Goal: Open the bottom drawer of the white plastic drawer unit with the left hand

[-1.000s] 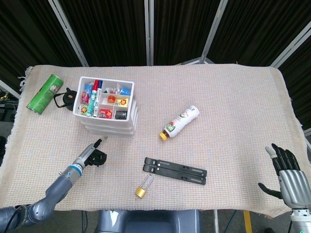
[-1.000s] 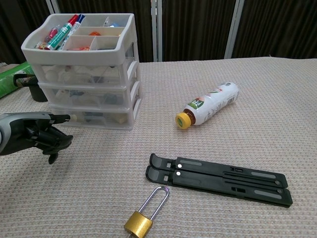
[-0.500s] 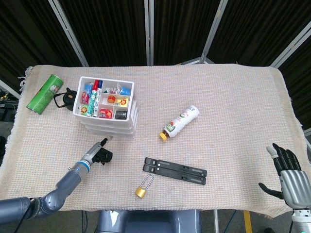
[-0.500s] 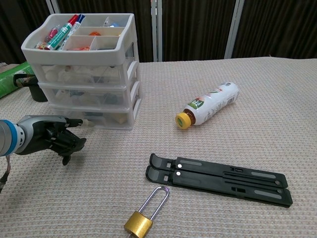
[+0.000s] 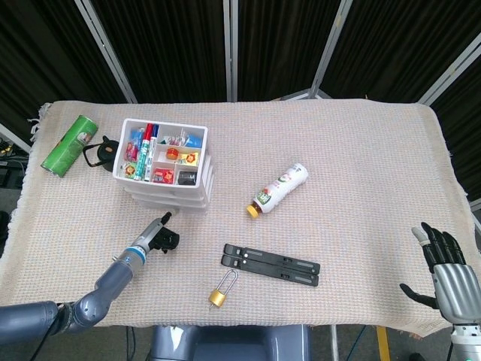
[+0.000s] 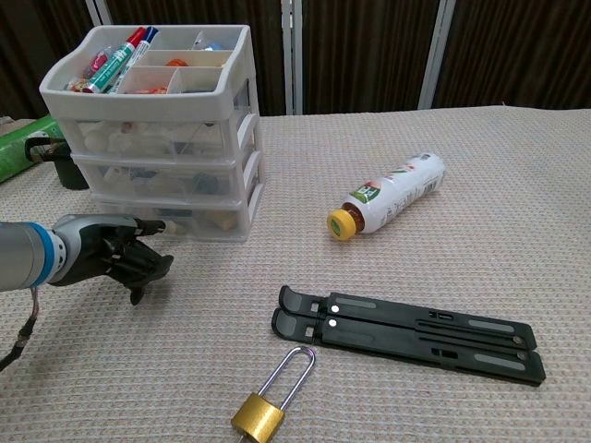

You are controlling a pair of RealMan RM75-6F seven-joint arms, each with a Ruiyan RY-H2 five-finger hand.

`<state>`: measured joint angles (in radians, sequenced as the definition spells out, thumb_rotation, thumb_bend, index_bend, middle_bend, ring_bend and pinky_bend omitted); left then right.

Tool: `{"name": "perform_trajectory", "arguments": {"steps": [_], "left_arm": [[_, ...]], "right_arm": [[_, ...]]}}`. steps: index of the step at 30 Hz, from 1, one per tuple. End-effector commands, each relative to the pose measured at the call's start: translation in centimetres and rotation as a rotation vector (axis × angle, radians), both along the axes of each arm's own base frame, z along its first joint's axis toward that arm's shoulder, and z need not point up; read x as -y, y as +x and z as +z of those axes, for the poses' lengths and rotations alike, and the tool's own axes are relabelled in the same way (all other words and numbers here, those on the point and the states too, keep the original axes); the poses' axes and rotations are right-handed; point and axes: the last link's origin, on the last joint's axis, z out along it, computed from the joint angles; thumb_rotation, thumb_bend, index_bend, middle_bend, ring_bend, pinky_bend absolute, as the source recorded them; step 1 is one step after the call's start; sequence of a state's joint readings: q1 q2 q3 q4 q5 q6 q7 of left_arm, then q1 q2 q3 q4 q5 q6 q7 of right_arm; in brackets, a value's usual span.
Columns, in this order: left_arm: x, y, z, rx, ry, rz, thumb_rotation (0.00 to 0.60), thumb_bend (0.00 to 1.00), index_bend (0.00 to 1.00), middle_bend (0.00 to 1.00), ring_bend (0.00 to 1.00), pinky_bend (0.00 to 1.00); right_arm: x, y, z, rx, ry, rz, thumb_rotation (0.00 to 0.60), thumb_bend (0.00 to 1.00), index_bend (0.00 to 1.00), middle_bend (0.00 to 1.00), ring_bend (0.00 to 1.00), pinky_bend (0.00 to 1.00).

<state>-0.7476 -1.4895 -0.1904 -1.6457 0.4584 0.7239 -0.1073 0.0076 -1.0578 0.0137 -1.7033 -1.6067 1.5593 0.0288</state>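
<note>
The white plastic drawer unit [image 5: 167,179] [image 6: 157,138] stands at the left of the table, its open top tray full of pens and small items. Its bottom drawer [image 6: 189,220] sits pushed in flush with the two above it. My left hand [image 5: 159,237] [image 6: 113,251] hovers low just in front of that drawer, most fingers curled in and holding nothing. One straight finger [image 6: 152,224] points at the drawer's front near its left half; contact cannot be judged. My right hand [image 5: 443,274] is at the table's near right corner, fingers spread and empty.
A green can [image 5: 69,143] [image 6: 18,148] and a black object [image 5: 101,154] lie left of the unit. A bottle with a yellow cap [image 5: 279,188] [image 6: 392,201] lies mid-table. A black folding stand [image 5: 270,265] [image 6: 406,328] and a brass padlock [image 5: 220,290] [image 6: 268,406] lie near the front edge.
My left hand has slid to the right and closer to the bottom drawer's front, its straight finger now reaching the drawer face. The drawer and right hand have not moved.
</note>
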Motion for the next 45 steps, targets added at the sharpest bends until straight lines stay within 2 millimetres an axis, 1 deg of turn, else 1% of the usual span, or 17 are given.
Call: {"name": "perform_trajectory", "arguments": {"steps": [1, 12, 15, 22, 26, 33, 45], "left_arm": [[-0.1, 0.0, 0.0, -0.002, 0.007, -0.001, 0.600, 0.66, 0.00, 0.79, 0.80, 0.63], [-0.4, 0.0, -0.7, 0.016, -0.010, 0.014, 0.600, 0.66, 0.00, 0.79, 0.80, 0.63], [-0.2, 0.2, -1.2, 0.048, -0.025, 0.029, 0.600, 0.66, 0.00, 0.79, 0.80, 0.63], [-0.2, 0.4, -1.4, 0.087, -0.009, 0.030, 0.600, 0.66, 0.00, 0.79, 0.80, 0.63], [0.0, 0.7, -1.4, 0.143, -0.002, 0.048, 0.600, 0.70, 0.00, 0.79, 0.80, 0.63], [0.1, 0.4, -1.6, 0.191, -0.004, 0.069, 0.600, 0.70, 0.00, 0.79, 0.80, 0.63], [0.2, 0.0, -1.6, 0.235, -0.035, 0.105, 0.600, 0.72, 0.10, 0.79, 0.80, 0.63]], "right_arm": [[0.0, 0.0, 0.0, -0.001, 0.001, 0.000, 0.600, 0.00, 0.00, 0.00, 0.00, 0.00], [-0.1, 0.0, -0.3, -0.008, 0.010, 0.000, 0.600, 0.00, 0.00, 0.00, 0.00, 0.00], [0.0, 0.0, -0.3, -0.007, 0.008, 0.000, 0.600, 0.00, 0.00, 0.00, 0.00, 0.00], [-0.1, 0.1, -0.3, -0.005, 0.010, 0.001, 0.600, 0.00, 0.00, 0.00, 0.00, 0.00], [-0.1, 0.1, -0.4, -0.008, 0.012, 0.002, 0.600, 0.00, 0.00, 0.00, 0.00, 0.00], [-0.1, 0.1, -0.5, -0.012, 0.014, 0.001, 0.600, 0.00, 0.00, 0.00, 0.00, 0.00], [-0.2, 0.1, -0.6, -0.016, 0.017, 0.001, 0.600, 0.00, 0.00, 0.00, 0.00, 0.00]]}}
